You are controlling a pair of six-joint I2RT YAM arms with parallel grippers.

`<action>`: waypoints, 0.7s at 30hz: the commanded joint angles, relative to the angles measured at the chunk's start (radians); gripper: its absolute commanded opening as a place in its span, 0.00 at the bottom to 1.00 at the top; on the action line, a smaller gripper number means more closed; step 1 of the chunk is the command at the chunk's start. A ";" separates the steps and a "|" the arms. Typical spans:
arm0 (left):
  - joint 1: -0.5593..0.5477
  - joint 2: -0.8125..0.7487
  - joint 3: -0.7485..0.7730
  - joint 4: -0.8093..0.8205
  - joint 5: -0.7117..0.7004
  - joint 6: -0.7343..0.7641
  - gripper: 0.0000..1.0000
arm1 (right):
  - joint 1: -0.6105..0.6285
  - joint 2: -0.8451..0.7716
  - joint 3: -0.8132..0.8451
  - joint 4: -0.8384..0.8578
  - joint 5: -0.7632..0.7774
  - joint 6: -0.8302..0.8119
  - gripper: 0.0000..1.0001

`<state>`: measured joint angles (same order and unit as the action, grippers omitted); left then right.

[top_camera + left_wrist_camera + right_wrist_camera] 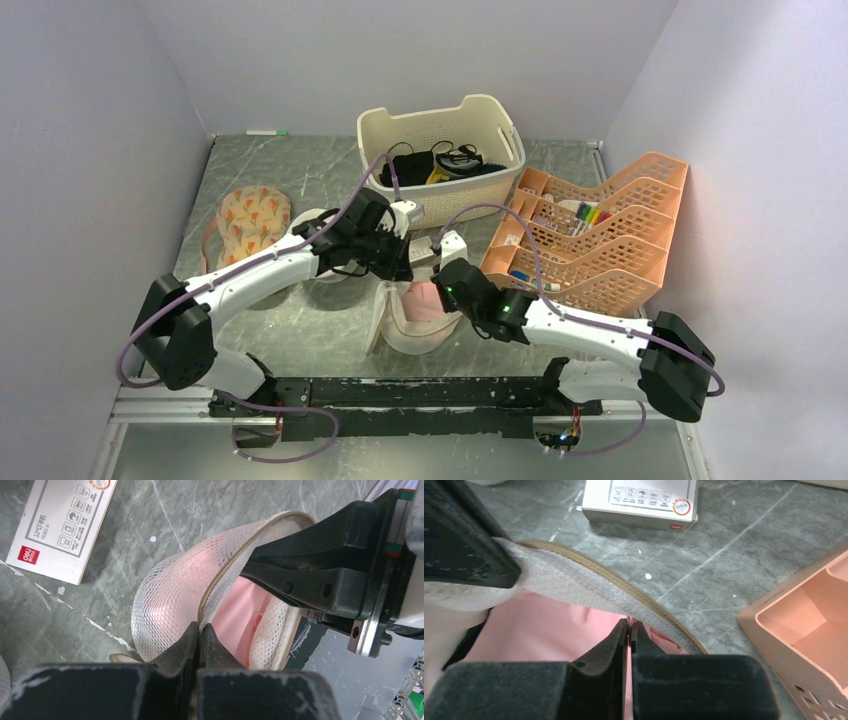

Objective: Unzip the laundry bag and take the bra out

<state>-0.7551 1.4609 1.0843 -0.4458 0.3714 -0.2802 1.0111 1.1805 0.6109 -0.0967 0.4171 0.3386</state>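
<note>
The laundry bag [412, 338] lies unzipped between the two arms, its white mesh [170, 590] and tan zip edge [589, 570] gaping. Inside it shows the pink bra [245, 615], which fills the opening [539, 625]. My left gripper [200, 629] is shut on the bag's mesh rim beside the zip, holding that side up. My right gripper [629, 626] reaches into the opening and is shut, with a sliver of pink bra fabric between its tips. In the top view the left gripper [405, 265] and the right gripper [440, 275] meet over the bag.
A white cardboard box [639, 500] lies just behind the bag. An orange desk organiser [590, 240] stands close on the right, and a cream basket [440, 130] at the back centre. An orange-patterned fabric item [250, 220] lies at the left.
</note>
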 commanded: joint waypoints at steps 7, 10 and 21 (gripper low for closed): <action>0.006 -0.030 -0.002 0.045 0.030 0.011 0.07 | 0.003 -0.173 0.031 0.058 -0.234 0.118 0.00; 0.005 -0.030 -0.001 0.046 0.037 0.012 0.07 | 0.003 -0.227 0.027 0.106 -0.292 0.151 0.00; 0.006 -0.040 -0.003 0.042 0.022 0.011 0.07 | 0.003 -0.325 0.132 0.188 -0.251 0.273 0.00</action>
<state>-0.7547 1.4349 1.0832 -0.4347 0.3721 -0.2802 1.0111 0.9016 0.6708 -0.0025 0.1493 0.5491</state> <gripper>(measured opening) 0.084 0.017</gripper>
